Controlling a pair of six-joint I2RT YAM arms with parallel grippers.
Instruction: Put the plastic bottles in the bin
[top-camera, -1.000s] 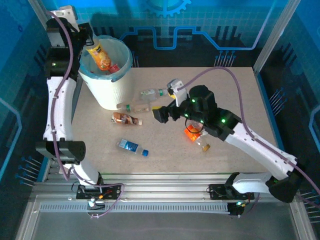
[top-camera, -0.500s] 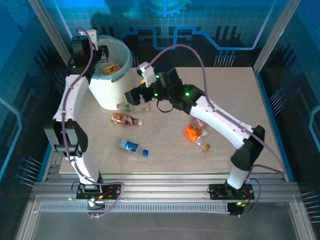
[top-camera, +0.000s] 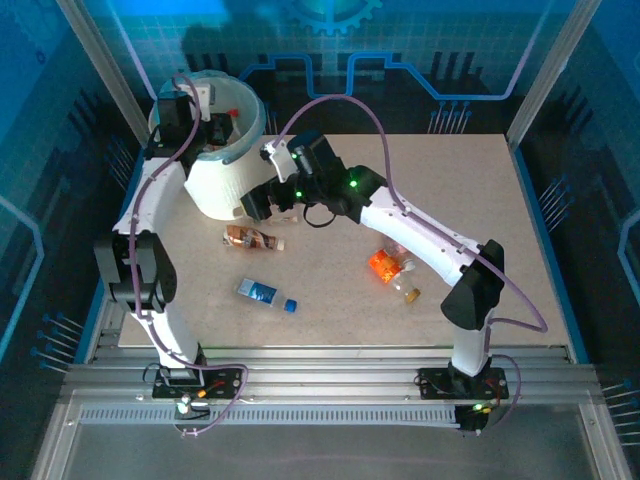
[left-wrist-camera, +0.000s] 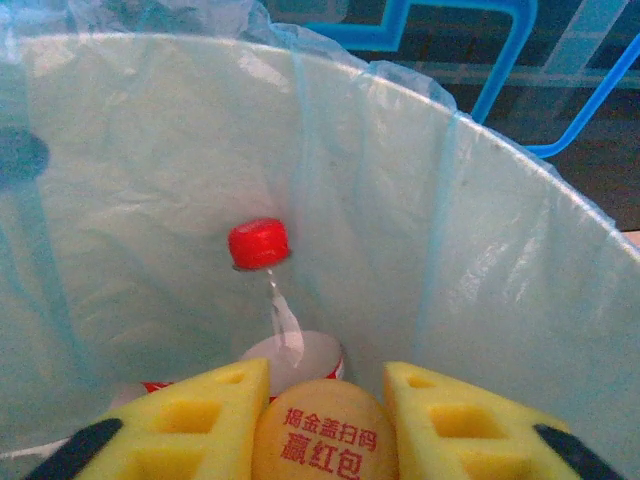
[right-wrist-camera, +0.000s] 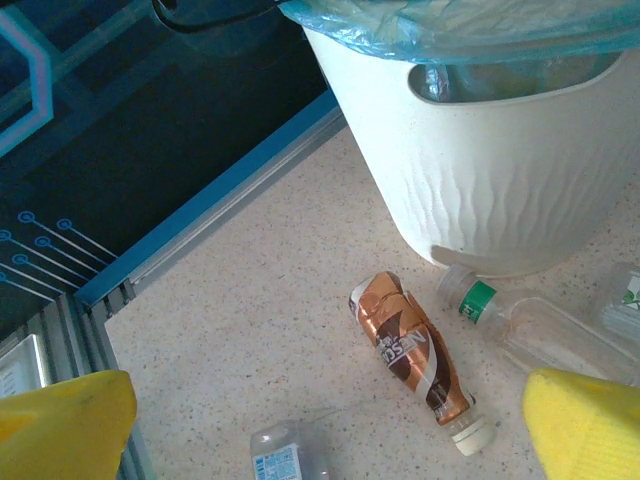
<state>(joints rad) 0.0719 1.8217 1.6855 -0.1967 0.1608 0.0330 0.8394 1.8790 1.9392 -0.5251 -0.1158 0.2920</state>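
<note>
My left gripper (top-camera: 207, 127) reaches down inside the bin (top-camera: 215, 185). In the left wrist view its yellow pads (left-wrist-camera: 190, 420) sit shut on an orange-capped bottle (left-wrist-camera: 322, 432) with red writing on it. A red-capped bottle (left-wrist-camera: 258, 243) lies deeper in the liner (left-wrist-camera: 450, 250). My right gripper (top-camera: 258, 203) hovers open by the bin's base, above a brown bottle (right-wrist-camera: 415, 355), a blue-labelled bottle (right-wrist-camera: 285, 455) and a green-labelled clear bottle (right-wrist-camera: 520, 320). An orange bottle (top-camera: 385, 265) lies mid-table.
A small bottle (top-camera: 408, 292) lies beside the orange one. The blue-labelled bottle (top-camera: 265, 293) rests near the table's front left. The table's left edge and metal rail (right-wrist-camera: 200, 230) run close to the bin (right-wrist-camera: 500, 180). Blue walls enclose the cell.
The right arm swung left from mid-table to the bin's base. The left gripper sank lower into the bin with the orange-capped bottle.
</note>
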